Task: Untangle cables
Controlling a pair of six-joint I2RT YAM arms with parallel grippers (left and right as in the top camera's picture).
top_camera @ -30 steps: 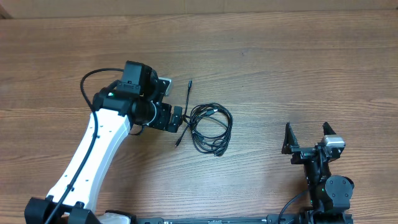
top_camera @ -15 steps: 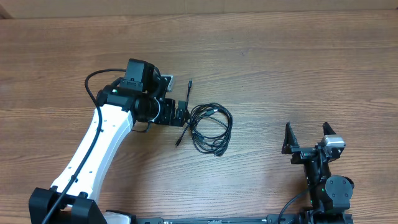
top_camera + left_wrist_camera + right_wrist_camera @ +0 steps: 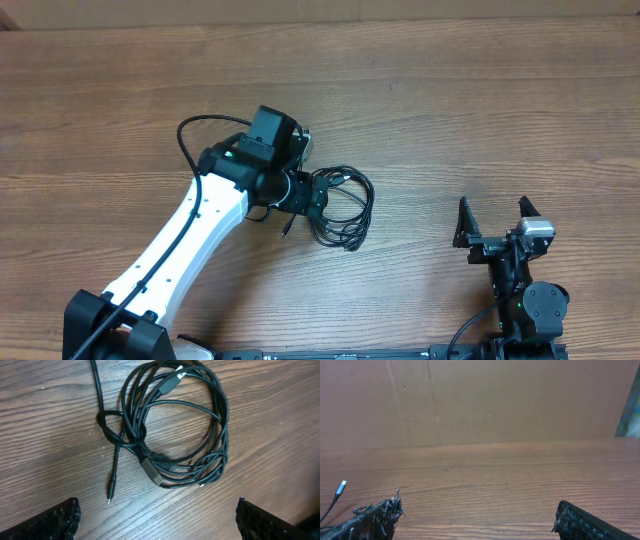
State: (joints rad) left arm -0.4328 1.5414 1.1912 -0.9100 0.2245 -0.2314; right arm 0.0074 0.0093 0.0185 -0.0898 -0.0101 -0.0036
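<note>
- Wooden table (image 3: 480, 110) carries everything; the cables (image 3: 221, 420) lie left of its centre in one looped bundle.
- The left gripper (image 3: 160, 520), jaws wide and holding nothing, hovers directly over that bundle.
- The right gripper (image 3: 494, 222), equally wide and empty, sits well apart near the front edge.
- Closing on the whole coil would likely lift several strands together and tighten the knot (image 3: 107, 420).
- The loose plug end (image 3: 109, 497) could snag in a loop if dragged.

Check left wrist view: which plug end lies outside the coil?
The thin plug on the straight strand below the knot, alone on the table. The grey plug and the light-tipped one lie in the coil.
</note>
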